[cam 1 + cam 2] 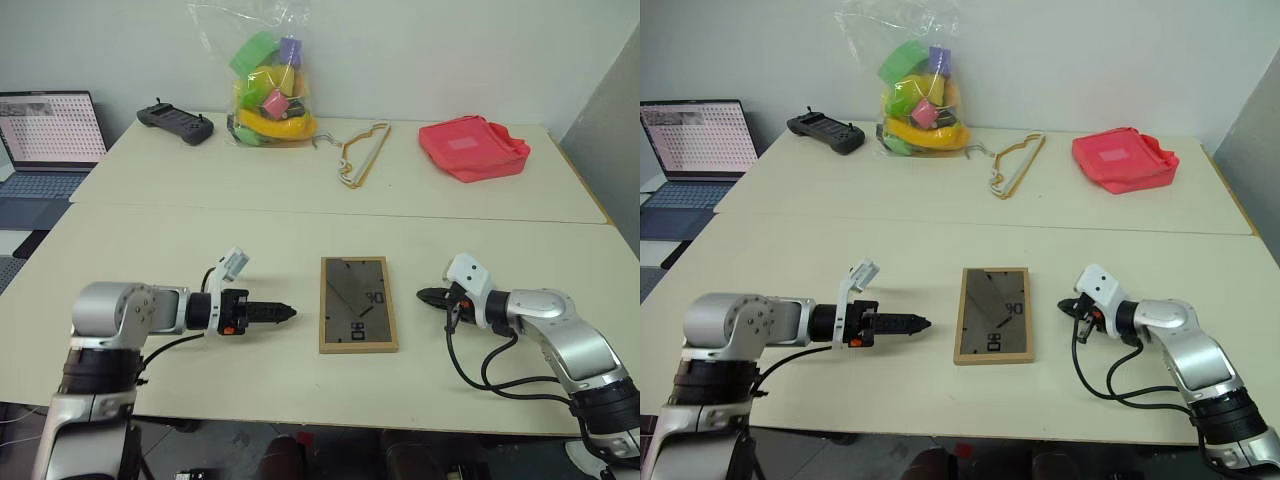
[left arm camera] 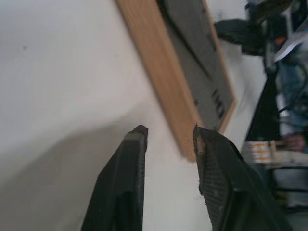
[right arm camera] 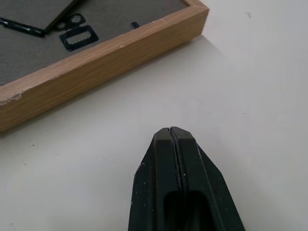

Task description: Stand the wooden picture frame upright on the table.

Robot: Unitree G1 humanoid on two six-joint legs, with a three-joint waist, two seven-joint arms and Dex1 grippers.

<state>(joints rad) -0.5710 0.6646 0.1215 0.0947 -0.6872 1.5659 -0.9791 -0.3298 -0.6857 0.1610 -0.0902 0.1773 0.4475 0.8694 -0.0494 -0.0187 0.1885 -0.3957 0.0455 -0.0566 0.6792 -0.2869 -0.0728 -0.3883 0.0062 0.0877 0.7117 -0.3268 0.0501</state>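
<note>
The wooden picture frame (image 1: 358,304) lies flat, back panel up, at the middle of the near surface (image 1: 200,240), with bare tabletop open on all four sides of it. The left gripper (image 1: 284,313), fingers parted, and the right gripper (image 1: 428,296), fingers pressed together, flank the frame, each with a clear strip of surface between its tips and the wooden edge. Beyond the seam, a tan hanger (image 1: 362,155), a red pouch (image 1: 474,147), a bag of coloured toys (image 1: 268,90) and a black controller (image 1: 176,123) crowd the far half, well apart from the frame.
</note>
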